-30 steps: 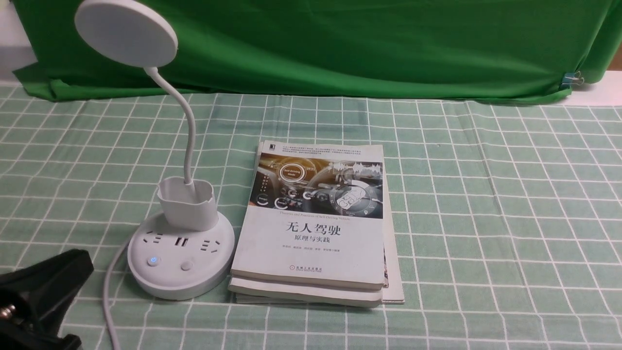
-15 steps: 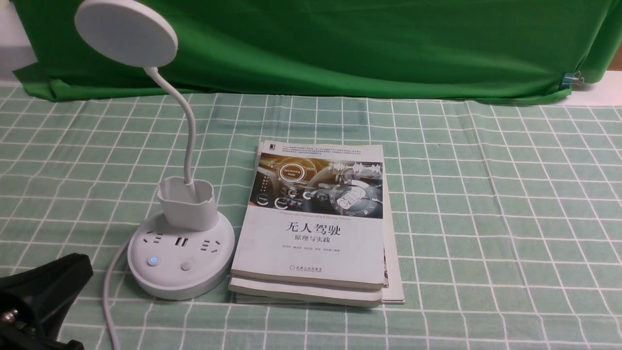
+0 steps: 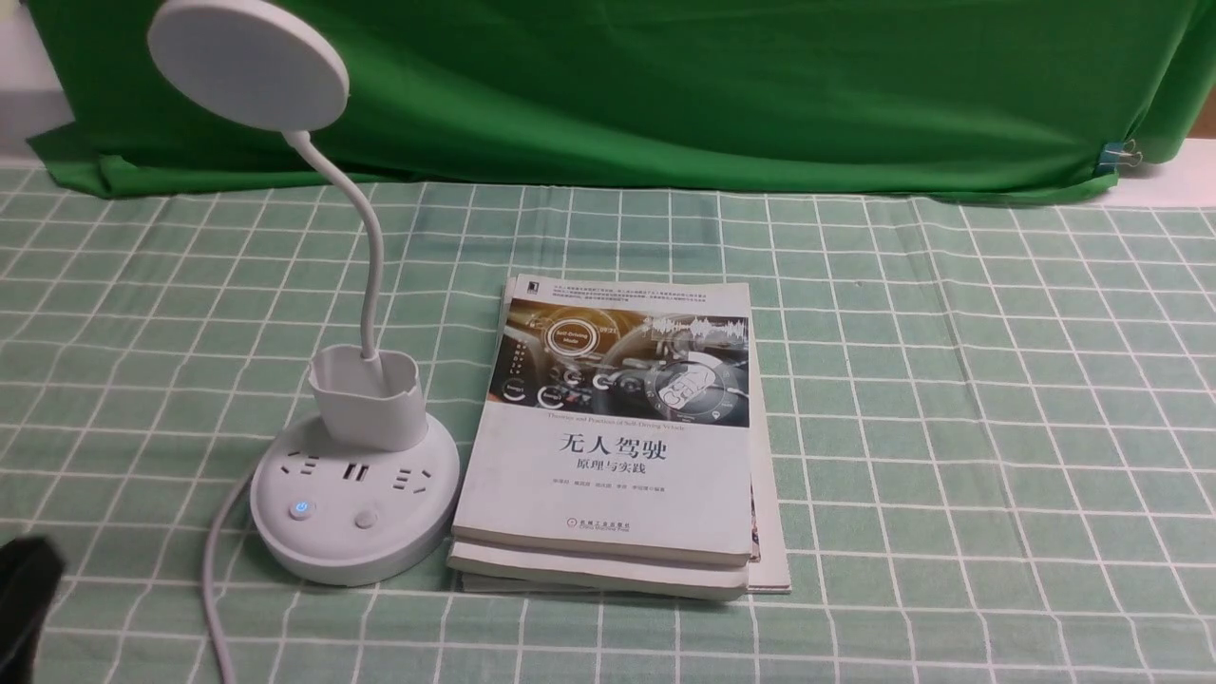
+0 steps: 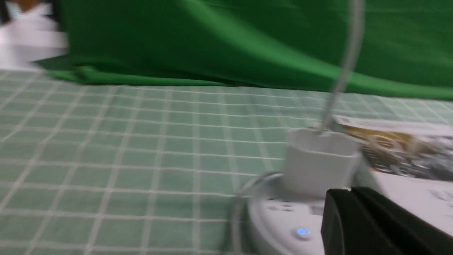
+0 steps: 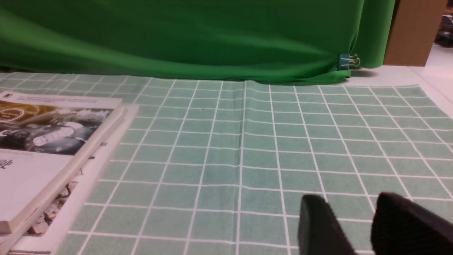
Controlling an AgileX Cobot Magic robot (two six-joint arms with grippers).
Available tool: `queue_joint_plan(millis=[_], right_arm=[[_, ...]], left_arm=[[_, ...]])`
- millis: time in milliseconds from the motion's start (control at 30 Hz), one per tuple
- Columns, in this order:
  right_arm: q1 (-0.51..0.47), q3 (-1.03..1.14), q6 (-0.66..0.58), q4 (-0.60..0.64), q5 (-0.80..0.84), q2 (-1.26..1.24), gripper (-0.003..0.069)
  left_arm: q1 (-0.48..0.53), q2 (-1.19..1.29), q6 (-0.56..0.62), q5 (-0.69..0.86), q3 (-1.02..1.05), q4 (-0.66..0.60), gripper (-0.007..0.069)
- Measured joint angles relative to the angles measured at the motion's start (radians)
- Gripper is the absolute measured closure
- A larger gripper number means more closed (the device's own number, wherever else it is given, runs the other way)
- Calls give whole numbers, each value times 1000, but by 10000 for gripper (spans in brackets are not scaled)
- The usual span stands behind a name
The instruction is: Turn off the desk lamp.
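Note:
The white desk lamp stands at the left of the table, with its disc head [image 3: 248, 65] up on the gooseneck, a cup holder [image 3: 366, 397] and a round base [image 3: 353, 532]. On the base, one button [image 3: 300, 509] glows blue beside a plain button [image 3: 365, 519]. Only a black corner of my left gripper [image 3: 24, 594] shows at the lower left, well clear of the base. In the blurred left wrist view it [image 4: 348, 191] is shut on nothing, just short of the base [image 4: 279, 219] and the blue button [image 4: 302, 232]. My right gripper [image 5: 354, 207] hangs open over bare cloth.
A stack of books [image 3: 617, 446] lies right against the lamp base. The lamp's white cord [image 3: 211, 589] runs off the front edge. A green backdrop [image 3: 665, 85] closes the far side, over a checked green tablecloth [image 3: 950, 399].
My left gripper has drawn back down and to the left, almost out of the front view. The lamp, its blue button and the books are unchanged.

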Motion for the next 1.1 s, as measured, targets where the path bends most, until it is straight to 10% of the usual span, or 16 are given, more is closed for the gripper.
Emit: queue_joint_plan(millis=[1100], right_arm=[[0,0,0,0,-1,0,417]], left_arm=[[31,-123,-2,238,12,-31,620]])
